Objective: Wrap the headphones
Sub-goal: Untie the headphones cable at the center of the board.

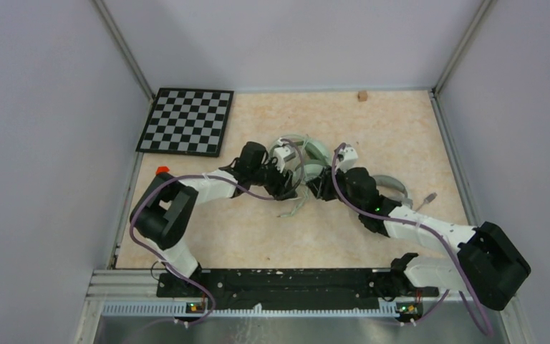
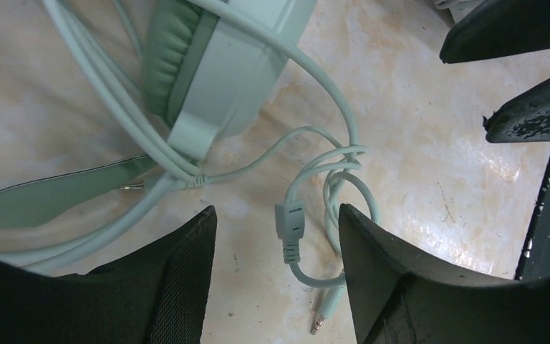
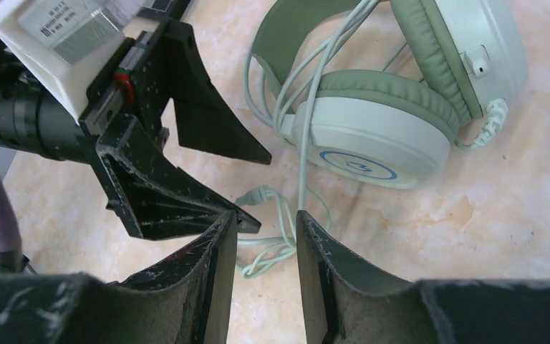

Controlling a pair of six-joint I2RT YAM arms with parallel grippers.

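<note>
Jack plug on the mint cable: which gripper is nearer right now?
Left. The left gripper straddles the plug, which lies between its open fingers; the right gripper stands off to one side, apart from it.

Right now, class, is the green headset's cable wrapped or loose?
Loose at its end: the cable lies in slack loops on the table, plug free.

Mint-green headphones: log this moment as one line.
mint-green headphones: on table, cable loose | left fingers: open, over cable end | right fingers: open, cable between
</note>
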